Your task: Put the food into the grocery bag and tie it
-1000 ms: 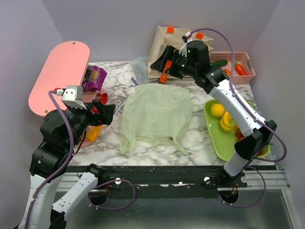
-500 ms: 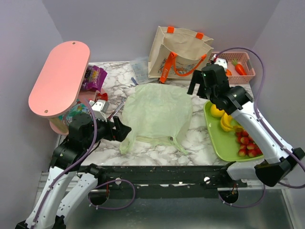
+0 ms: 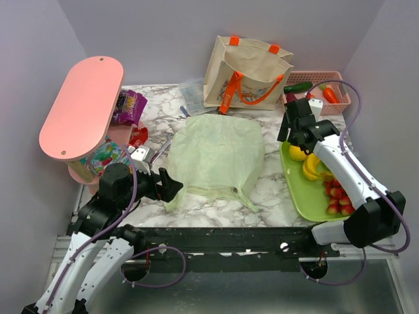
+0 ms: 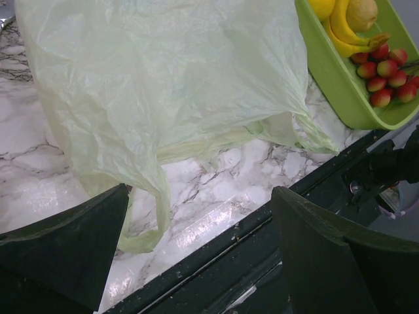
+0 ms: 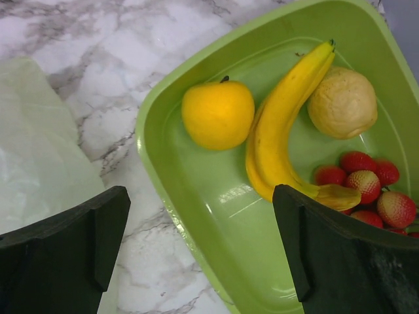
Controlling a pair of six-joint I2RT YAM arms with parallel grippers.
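Beneath the right gripper (image 5: 203,258), swung back from the tote (image 3: 247,65) and gaping wide, lie banana (image 5: 285,134) and yellow fruit (image 5: 218,114); ahead of the left gripper (image 4: 200,252), equally wide and advanced, lies the grocery bag (image 4: 163,85).

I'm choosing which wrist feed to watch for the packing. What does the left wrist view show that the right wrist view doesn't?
Only left wrist: a loop handle of the grocery bag and the black front rail. Only right wrist: the round yellow fruit whole. Both: the green tray, banana, pale round fruit, red berries, part of the bag.
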